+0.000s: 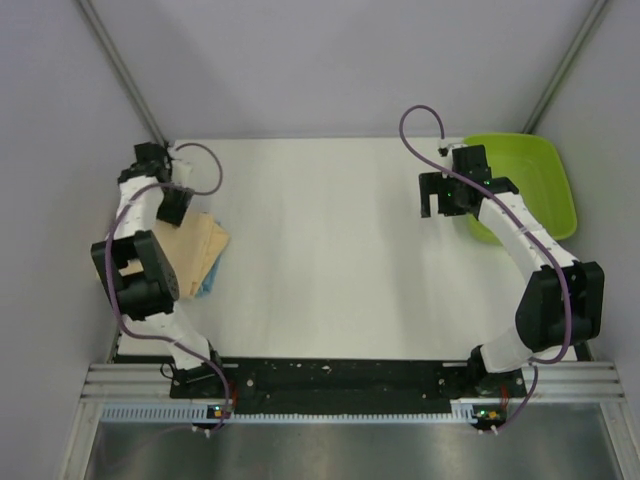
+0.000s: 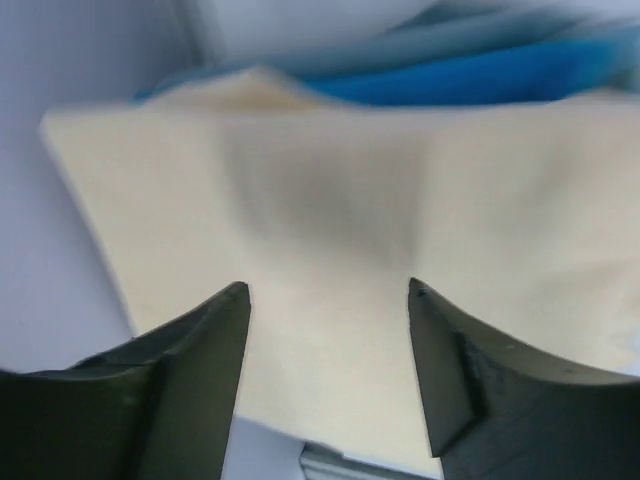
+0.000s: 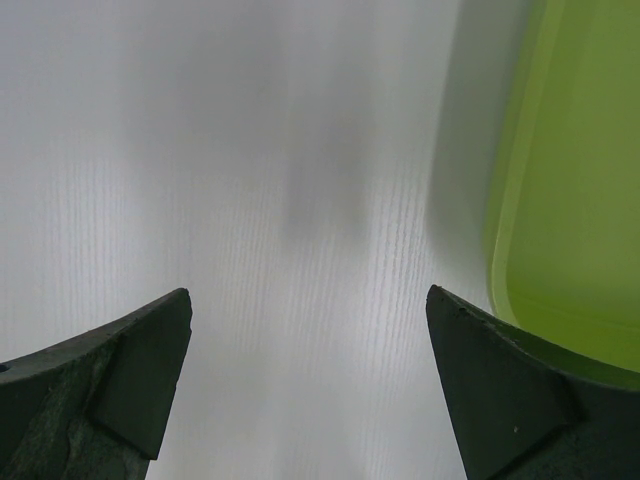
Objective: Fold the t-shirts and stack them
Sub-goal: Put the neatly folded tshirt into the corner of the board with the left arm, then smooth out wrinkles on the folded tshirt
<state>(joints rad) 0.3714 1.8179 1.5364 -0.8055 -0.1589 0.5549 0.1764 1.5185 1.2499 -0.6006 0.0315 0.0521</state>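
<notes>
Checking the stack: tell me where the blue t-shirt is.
Top view: the blue t-shirt lies at the left edge of the table, under the peach t-shirt, a corner showing beside the left arm.

My left arm (image 1: 140,270) hides part of the peach shirt (image 1: 200,243). The blue shirt (image 1: 206,287) under it shows only an edge.

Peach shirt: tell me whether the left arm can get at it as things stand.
Probably yes. The left end effector hangs open right above the peach shirt, with nothing between them.
</notes>
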